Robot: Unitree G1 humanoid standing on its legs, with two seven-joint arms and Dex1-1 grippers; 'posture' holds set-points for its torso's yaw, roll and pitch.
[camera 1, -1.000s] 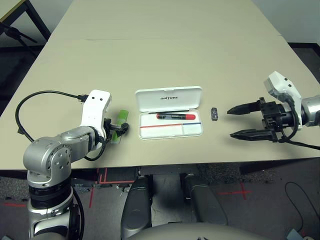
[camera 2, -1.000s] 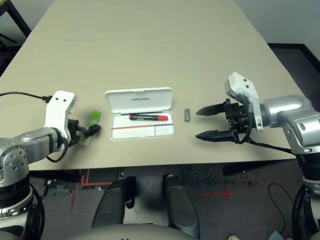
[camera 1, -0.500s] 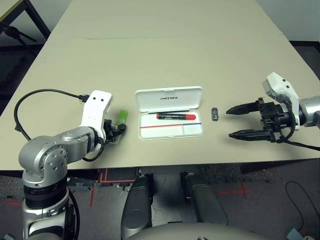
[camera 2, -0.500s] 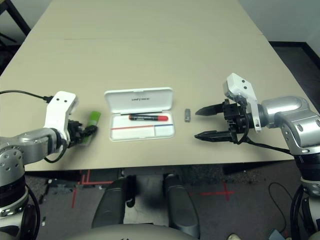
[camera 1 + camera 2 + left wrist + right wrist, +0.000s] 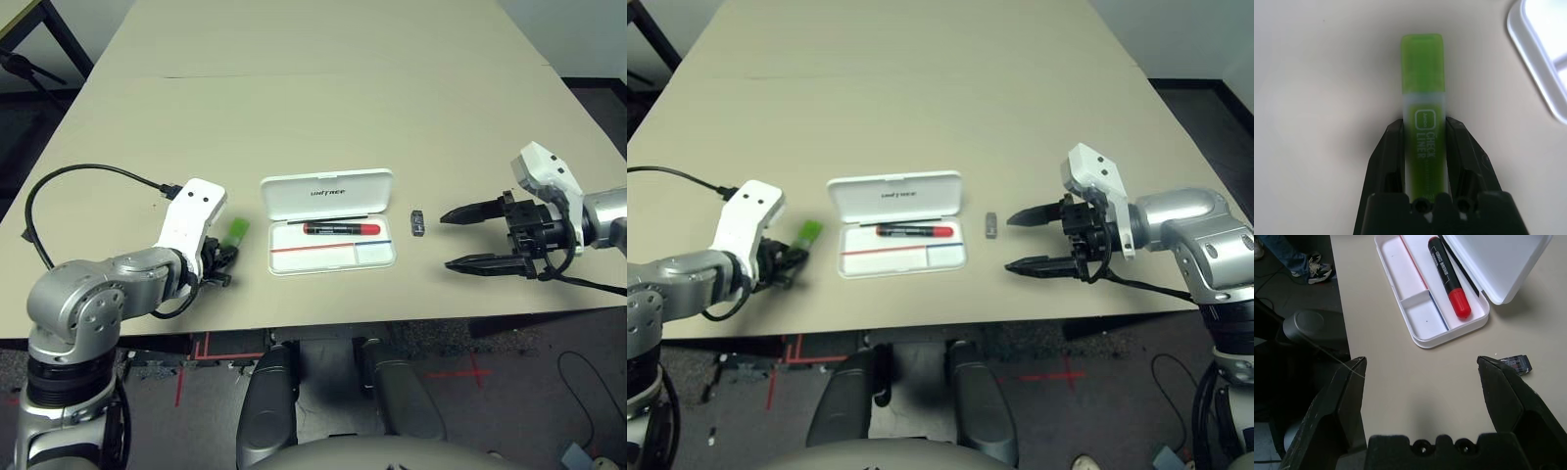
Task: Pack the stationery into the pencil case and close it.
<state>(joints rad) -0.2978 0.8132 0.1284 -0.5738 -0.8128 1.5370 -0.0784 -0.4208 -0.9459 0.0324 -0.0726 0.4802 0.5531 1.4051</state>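
The white pencil case [image 5: 331, 257] lies open at the table's middle front, its lid [image 5: 328, 193] folded back. In its tray rests the black marker with red cap [image 5: 341, 228], also the marker [image 5: 1449, 276] in the right wrist view. My left gripper [image 5: 1422, 125] is shut on the lime-green highlighter [image 5: 1422, 93], low over the table left of the case; the highlighter's tip [image 5: 236, 231] pokes past the fingers. A small dark grey block [image 5: 418, 222] lies just right of the case. Beyond the block, my right gripper [image 5: 458, 238] stands open and holds nothing.
A black cable [image 5: 59, 186] loops over the table's left part behind my left arm. The table's front edge [image 5: 392, 321] runs close below the case. A person's legs and shoes [image 5: 1288, 254] stand on the floor beyond that edge.
My left gripper's fingers have closed onto the green highlighter. The right gripper has stayed open in nearly the same spot.
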